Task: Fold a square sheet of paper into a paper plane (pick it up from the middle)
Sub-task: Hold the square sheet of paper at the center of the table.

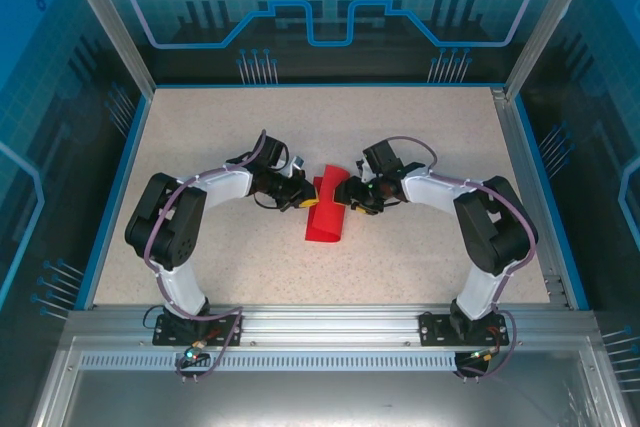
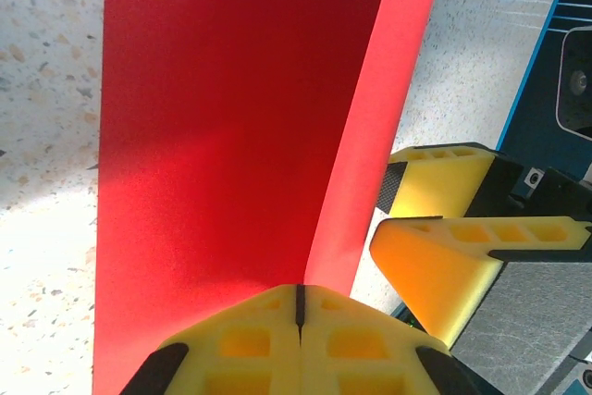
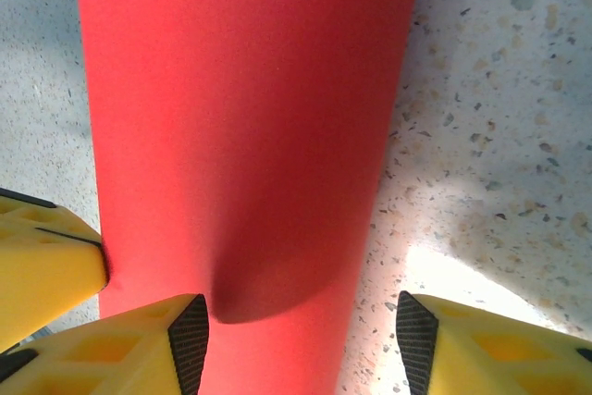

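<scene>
The square sheet of paper (image 1: 325,215) is bright red and lies bent over lengthwise in the middle of the table, its far end lifted between the two arms. My left gripper (image 1: 303,194) is shut, and in the left wrist view the sheet (image 2: 231,136) rises from the closed pinch of that gripper (image 2: 298,301). My right gripper (image 1: 347,192) faces it from the other side and stands open. In the right wrist view its fingertips (image 3: 191,335) straddle the bulging sheet (image 3: 250,117), with that gripper (image 3: 302,339) over the paper's right half.
The speckled tabletop (image 1: 420,137) has free room all around the paper. A blue rim (image 1: 120,177) and metal posts frame the table. The right gripper's yellow fingers (image 2: 444,228) sit close beside the left gripper.
</scene>
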Robot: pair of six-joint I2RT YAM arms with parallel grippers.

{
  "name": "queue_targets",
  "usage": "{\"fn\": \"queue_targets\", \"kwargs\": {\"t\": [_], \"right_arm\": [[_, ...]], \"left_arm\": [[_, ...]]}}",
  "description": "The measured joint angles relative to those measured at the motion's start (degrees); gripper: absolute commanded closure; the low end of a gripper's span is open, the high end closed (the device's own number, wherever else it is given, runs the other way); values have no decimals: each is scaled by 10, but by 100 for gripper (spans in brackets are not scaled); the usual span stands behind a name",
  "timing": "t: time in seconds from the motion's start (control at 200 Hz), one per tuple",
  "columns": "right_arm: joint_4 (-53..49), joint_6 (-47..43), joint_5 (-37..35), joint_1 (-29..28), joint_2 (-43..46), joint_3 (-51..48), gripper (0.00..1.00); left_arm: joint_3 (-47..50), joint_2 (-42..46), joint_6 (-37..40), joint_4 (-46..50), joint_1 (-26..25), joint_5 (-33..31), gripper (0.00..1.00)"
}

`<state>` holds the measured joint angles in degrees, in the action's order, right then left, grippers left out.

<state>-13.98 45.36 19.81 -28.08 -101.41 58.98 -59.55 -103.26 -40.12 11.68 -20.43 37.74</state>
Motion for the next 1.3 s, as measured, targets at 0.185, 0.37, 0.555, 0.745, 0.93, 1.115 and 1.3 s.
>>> {"fn": "queue_targets", "kwargs": {"t": [0.185,0.37,0.555,0.745,0.93,1.115,1.3], "right_arm": [[3,0,3,0,-6,0,40],[3,-1,4,-1,-27,0,40],[-15,-4,-5,-11,-43,20,39],[-35,-4,-18,-29,-61,48,39],[-96,-7,-44,-39,-84,95,39],[-127,-7,-62,-46,-96,119,38],[-155,-9,-64,-47,-110,143,36]], "left_arm": [[0,0,0,0,0,0,95],[0,0,3,1,0,-7,78],[0,22,1,30,0,-54,49],[0,83,6,76,0,-128,41],[0,109,7,101,0,-170,40],[0,110,7,112,0,-184,39],[0,110,7,114,0,-191,39]]}}
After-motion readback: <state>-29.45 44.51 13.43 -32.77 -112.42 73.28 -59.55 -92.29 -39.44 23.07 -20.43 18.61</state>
